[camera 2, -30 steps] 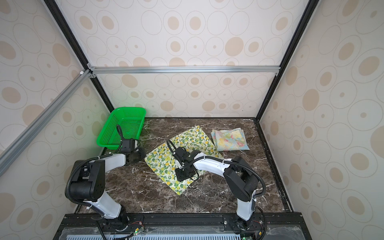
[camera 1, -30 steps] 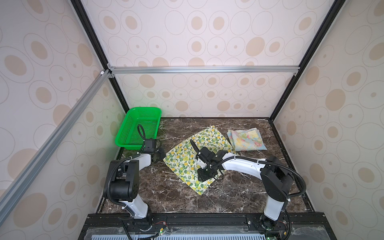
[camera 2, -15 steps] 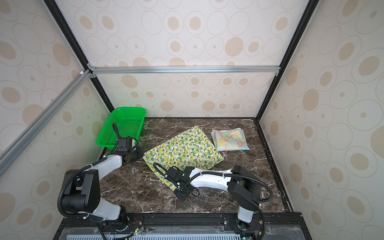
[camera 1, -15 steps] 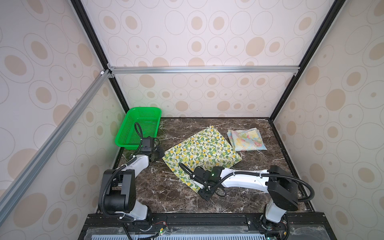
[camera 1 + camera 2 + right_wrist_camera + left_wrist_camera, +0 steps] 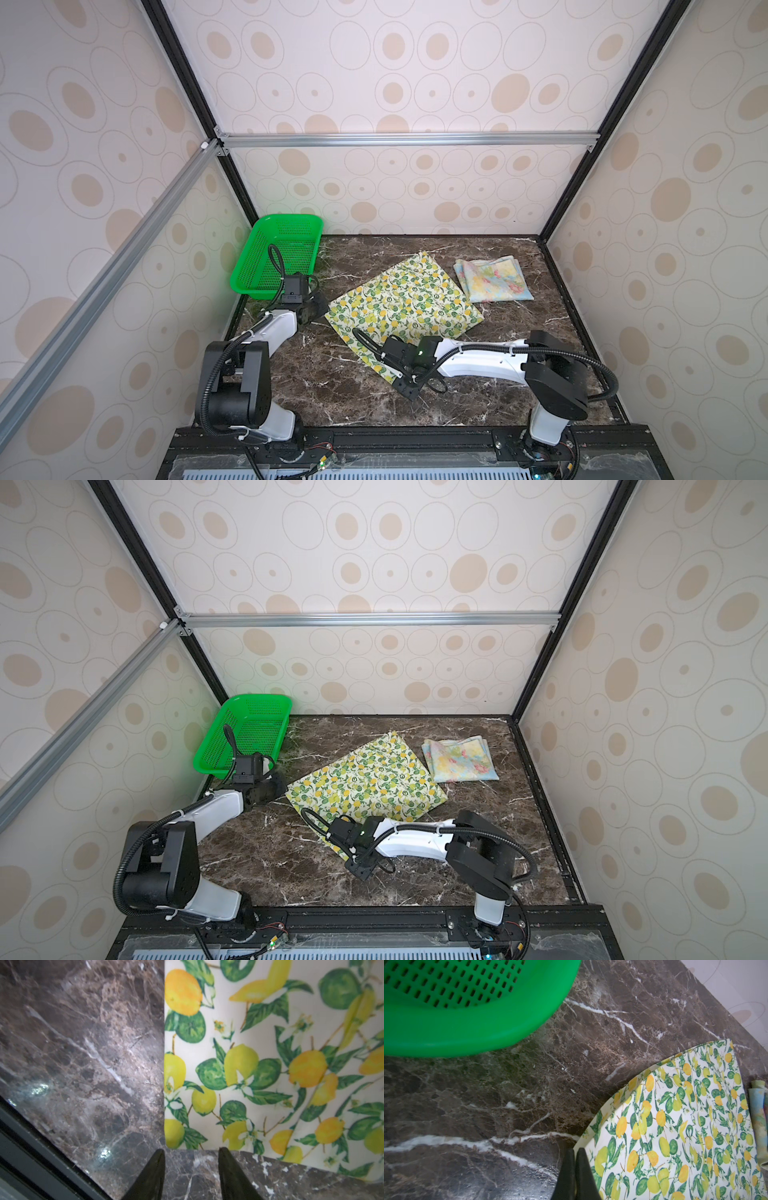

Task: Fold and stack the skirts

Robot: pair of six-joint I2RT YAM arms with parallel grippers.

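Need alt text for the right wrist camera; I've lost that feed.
The right claw is open and empty, its black fingers over bare marble table just short of a corner of the lemon skirt. The skirt lies flat, filling about half the view; a dark frame rail edges the table.

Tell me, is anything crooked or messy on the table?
Only the lemon-print skirt: it lies spread flat and slanted across the marble table, not folded small like the pastel floral skirt beside it. Nothing looks spilled or torn.
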